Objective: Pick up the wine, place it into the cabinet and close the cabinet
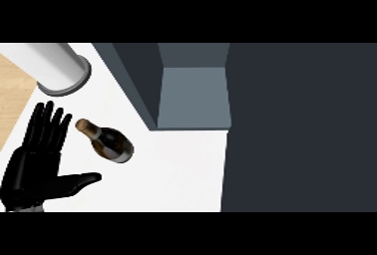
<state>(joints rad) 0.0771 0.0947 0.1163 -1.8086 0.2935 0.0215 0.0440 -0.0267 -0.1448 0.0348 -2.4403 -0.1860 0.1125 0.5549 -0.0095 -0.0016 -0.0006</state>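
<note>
A dark wine bottle with a tan neck stands upright on the white counter, seen from above, neck leaning up-left only by perspective. My left hand rests open at the lower left, fingers straight and pointing up, thumb out toward the bottle; it does not touch the bottle. The dark grey cabinet stands at the upper middle with its inside showing. Its open door fills the right side of the view as a large dark panel. My right hand does not show.
A white cylinder with a grey base stands at the upper left. A strip of light wood runs along the left edge beyond the white counter.
</note>
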